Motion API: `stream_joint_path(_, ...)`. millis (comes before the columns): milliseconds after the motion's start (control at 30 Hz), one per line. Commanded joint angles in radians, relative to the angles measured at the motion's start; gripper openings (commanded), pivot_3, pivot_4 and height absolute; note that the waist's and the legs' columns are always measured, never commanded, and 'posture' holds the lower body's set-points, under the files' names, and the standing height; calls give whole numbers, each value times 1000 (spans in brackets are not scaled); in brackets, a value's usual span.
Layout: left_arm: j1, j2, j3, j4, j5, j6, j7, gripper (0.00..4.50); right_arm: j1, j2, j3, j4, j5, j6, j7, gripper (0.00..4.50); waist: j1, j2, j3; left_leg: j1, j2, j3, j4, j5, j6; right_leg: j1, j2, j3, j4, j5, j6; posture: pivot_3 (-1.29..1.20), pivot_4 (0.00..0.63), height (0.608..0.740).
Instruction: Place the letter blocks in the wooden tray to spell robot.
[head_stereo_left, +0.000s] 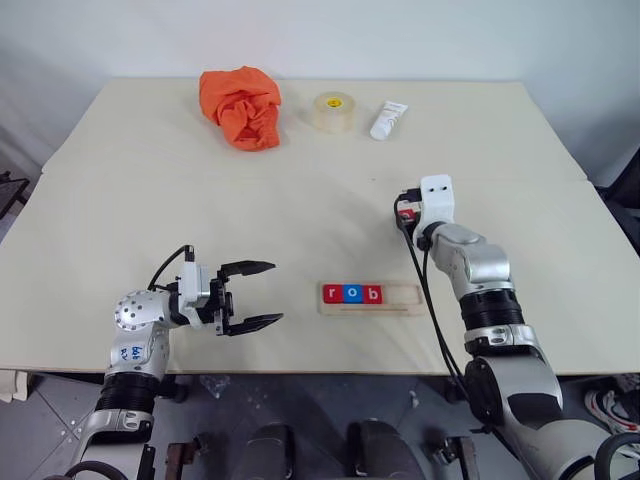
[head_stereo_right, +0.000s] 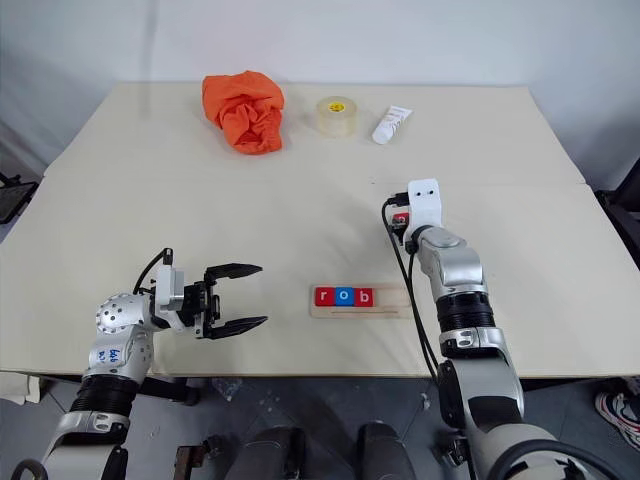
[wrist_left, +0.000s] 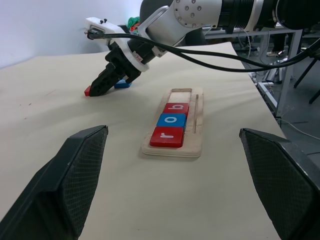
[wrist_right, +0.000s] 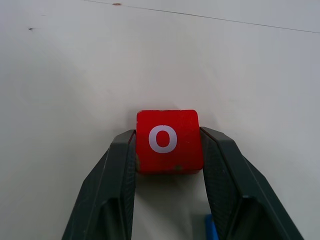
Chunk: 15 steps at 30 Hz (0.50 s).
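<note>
The wooden tray lies near the table's front edge, holding three letter blocks side by side: a red r, a blue o and a red b. Its right end is bare. Farther back and to the right, my right gripper points down at the table, both fingers pressed against the sides of a red o block. A blue block lies right beside that gripper; its letter is hidden. My left gripper hovers left of the tray, open and holding nothing.
At the back of the table sit a crumpled orange cloth, a roll of clear tape and a white tube. The right arm's black cable hangs just right of the tray.
</note>
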Motion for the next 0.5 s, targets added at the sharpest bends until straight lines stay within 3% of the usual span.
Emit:
stream_joint_path(33,-2,3,10,-14,-14,-7,-14,4500,1,-49,-21,-152,21,31,34,1463,1,0,0,-1,0,0,0,0,0,-1,0,0,0,0,0,0,150,740)
stream_joint_path(300,-27,25,13,20,-27,9,-93,4500,218,-218,-90,-654,115,209,151,1463,6,0,0,-7,0,0,-1,0,1,-7,0,0,0,0,0,0,150,740)
stream_joint_path(500,-58,25,16,45,-28,1,-128,4500,575,-289,-193,-957,170,290,197,1463,8,0,0,-6,0,0,-1,-1,1,-5,0,0,-1,0,0,0,150,740)
